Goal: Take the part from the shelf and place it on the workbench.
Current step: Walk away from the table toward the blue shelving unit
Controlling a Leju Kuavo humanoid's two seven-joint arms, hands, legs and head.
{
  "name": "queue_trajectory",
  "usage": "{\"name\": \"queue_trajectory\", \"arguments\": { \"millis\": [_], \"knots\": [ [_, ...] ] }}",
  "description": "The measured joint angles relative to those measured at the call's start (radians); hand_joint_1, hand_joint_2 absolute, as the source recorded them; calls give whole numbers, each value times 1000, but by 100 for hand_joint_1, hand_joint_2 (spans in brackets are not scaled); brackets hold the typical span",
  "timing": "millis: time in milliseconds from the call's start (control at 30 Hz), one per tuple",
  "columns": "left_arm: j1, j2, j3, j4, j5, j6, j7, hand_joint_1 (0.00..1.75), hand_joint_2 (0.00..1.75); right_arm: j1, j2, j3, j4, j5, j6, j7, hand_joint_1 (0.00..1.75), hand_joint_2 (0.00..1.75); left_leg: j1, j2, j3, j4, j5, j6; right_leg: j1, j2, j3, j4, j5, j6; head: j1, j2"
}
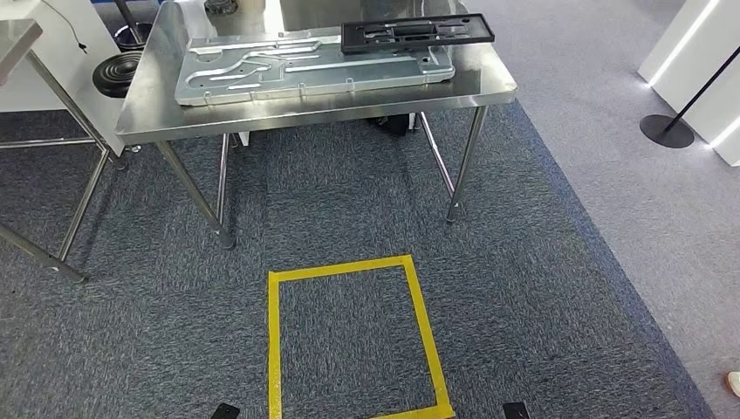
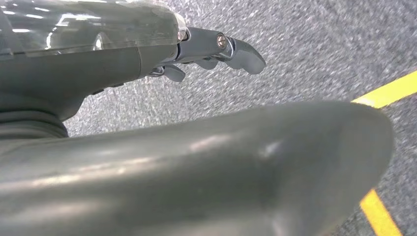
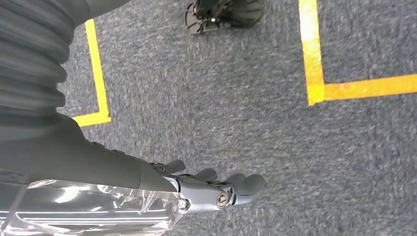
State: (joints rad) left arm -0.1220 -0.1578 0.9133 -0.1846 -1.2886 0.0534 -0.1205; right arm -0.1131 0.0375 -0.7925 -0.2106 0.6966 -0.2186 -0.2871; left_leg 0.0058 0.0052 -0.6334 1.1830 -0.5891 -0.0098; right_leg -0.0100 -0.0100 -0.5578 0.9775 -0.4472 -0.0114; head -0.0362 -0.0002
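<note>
**A:** Two things lie on the workbench [image 1: 157,96]: which one is the part?

**B:** The black part [image 1: 417,33], a flat frame with cut-outs. It sits at the workbench's far right corner, resting on the right end of a large silver panel [image 1: 310,68] and jutting a little past it. The panel takes up most of the steel top.

**A:** And the hands?

**B:** Both hang over the carpet, away from the workbench. The left hand [image 2: 147,54] holds nothing; its dark fingers [image 2: 243,54] reach out roughly straight above the grey floor, and the thick thumb runs across the near part of that wrist view. The right hand [image 3: 162,189] is likewise empty, its fingers [image 3: 246,186] extended side by side with a slight bend, apart from the thumb side.

**A:** What lies in front of the workbench?

**B:** A yellow tape rectangle [image 1: 349,336] on the blue-grey carpet [image 1: 541,288], on the near side of the workbench and roughly centred on it. Both wrist views catch stretches of yellow tape on the floor.

**A:** Anything else around the workbench?

**B:** To its left stands a second steel table [image 1: 17,39], seen in part. A black round base [image 1: 118,74] sits on the floor just beyond the workbench's left end. Well off to its right, a black stanchion base [image 1: 667,131] stands on the paler grey floor.
</note>
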Motion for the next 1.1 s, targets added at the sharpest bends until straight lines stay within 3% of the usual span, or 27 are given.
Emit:
{"name": "queue_trajectory", "arguments": {
  "millis": [67, 100, 133, 200, 233, 267, 300, 367, 400, 433, 533, 567, 600, 633, 700, 767, 833, 900, 967, 1000, 1067, 1100],
  "knots": [
    [1, 0, 0, 0, 0, 0, 0, 0, 0, 0, 0, 0, 0, 0, 0, 1, 0, 175, 3, 0, -20, 96, -48, -4, 2, -1, -24, 6, 14, 0, 0, 0],
    [2, 0, 0, 0, 0, 0, 0, 0, 0, 0, 0, 1, 0, 0, 0, 1, 0, 175, 4, 0, -3, 90, -44, -5, 3, -1, -36, 11, 20, 2, 0, 0],
    [2, 0, 0, 0, 0, 0, 0, 0, 0, 0, 0, 1, 0, 0, 0, 1, 0, 175, 5, 0, 33, 44, -24, -5, 3, -1, -48, 16, 25, 4, 0, 0],
    [-1, 0, 0, 0, 0, 0, 0, 0, 0, 0, 1, 2, 0, 0, 0, 1, 0, 87, 5, -1, 127, -104, 21, 0, 3, 0, -68, 29, 35, 11, 0, 0],
    [-3, 0, 0, 0, 0, 0, -1, 0, 0, 0, 2, 2, 0, 0, 0, 1, 0, 44, 3, -2, 156, -158, 35, 5, 4, 0, -75, 33, 41, 17, 0, 0],
    [-3, 0, 0, 0, 0, 0, -1, 0, 0, -1, 2, 3, 0, 0, 0, 1, 0, 44, 1, -3, 169, -186, 41, 10, 5, 0, -79, 35, 48, 24, 0, 0],
    [-3, 0, 0, 0, 0, 0, -2, 0, 0, -1, 2, 3, 0, 0, 0, 1, 0, 87, -1, -5, 166, -191, 44, 17, 5, 0, -82, 34, 55, 30, 0, 0],
    [-1, 0, 0, 0, 0, 1, -2, 0, 0, 0, 2, 5, 0, 1, 0, 1, 0, 87, -2, -4, 155, -192, 59, 31, 2, 0, -86, 32, 63, 42, 0, 0],
    [-1, 0, 0, 0, 0, 1, -2, 0, 0, 0, 2, 6, 0, 2, 1, 1, 0, 44, -1, -3, 149, -194, 67, 38, 1, 1, -92, 40, 50, 48, 0, 0],
    [-2, 0, 0, 0, 0, 1, -2, 0, 0, 0, 3, 7, 0, 4, 3, 2, 0, 0, 1, -1, 141, -197, 77, 45, -2, 2, -103, 68, 18, 53, 0, 0],
    [-3, 0, 0, 0, -3, 1, -3, 0, 0, -1, 4, 13, 1, 16, 39, 11, 0, 131, 1, 3, 112, -196, 102, 54, -5, 5, -156, 245, -117, 66, 0, 0],
    [-3, 0, 0, 0, -3, 1, -3, 0, 0, -2, 4, 17, 1, 23, 61, 15, 0, 175, 1, 3, 101, -195, 110, 53, -6, 5, -162, 291, -134, 68, 0, 0],
    [-3, 0, 0, 0, -4, 1, -3, 0, 0, -2, 4, 21, 1, 30, 86, 18, 0, 175, 1, 3, 91, -194, 117, 52, -6, 5, -152, 305, -130, 69, 0, 0],
    [-3, 0, 0, 0, -4, 1, -2, 0, 0, -2, 4, 27, 1, 39, 110, 22, 0, 175, 1, 3, 83, -194, 123, 50, -6, 5, -121, 278, -111, 68, 0, 0],
    [-4, -1, 0, 0, -7, 0, -2, 0, 0, -6, 6, 43, 2, 59, 144, 31, 0, 87, 0, 3, 71, -193, 133, 44, -5, 5, -16, 135, -68, 61, 0, 0],
    [-6, -1, -1, 0, -11, 0, -3, 0, 0, -10, 10, 57, 2, 73, 160, 39, 0, 0, -2, 4, 65, -192, 141, 35, 0, 6, 58, 17, -56, 48, 0, 0],
    [-9, -2, -2, 0, -12, 0, -2, 0, 0, -13, 14, 70, 2, 85, 166, 49, 0, 87, -2, 4, 63, -193, 149, 23, 6, 8, 67, -8, -56, 34, 0, 0],
    [-9, -2, -3, 0, -15, 1, -1, 0, 87, -14, 20, 82, 3, 101, 167, 66, 0, 175, -1, 3, 57, -184, 142, 11, 2, 6, 64, -16, -47, 17, 0, 0],
    [-10, -2, -5, 0, -22, 3, 5, 0, 175, -16, 28, 95, 3, 124, 163, 87, 0, 175, 0, 1, 29, -113, 89, 3, -1, 3, 60, -23, -36, 2, 0, 0],
    [-10, -2, -5, 0, -25, 5, 9, 0, 175, -17, 32, 103, 3, 139, 161, 98, 0, 175, 1, 1, 3, -47, 50, -1, 1, 3, 56, -22, -34, -2, 0, 0],
    [-9, -2, -7, 0, -32, 8, 17, 0, 87, -18, 43, 123, 3, 174, 156, 122, 0, 175, 2, 1, -44, 81, -4, -6, 4, 3, 46, -15, -31, -6, 0, 0],
    [-9, -2, -8, 0, -35, 8, 19, 0, 44, -18, 48, 134, 4, 191, 154, 134, 0, 175, 3, 1, -50, 107, -6, -7, 5, 3, 41, -11, -31, -7, 0, 0]
  ]
}}
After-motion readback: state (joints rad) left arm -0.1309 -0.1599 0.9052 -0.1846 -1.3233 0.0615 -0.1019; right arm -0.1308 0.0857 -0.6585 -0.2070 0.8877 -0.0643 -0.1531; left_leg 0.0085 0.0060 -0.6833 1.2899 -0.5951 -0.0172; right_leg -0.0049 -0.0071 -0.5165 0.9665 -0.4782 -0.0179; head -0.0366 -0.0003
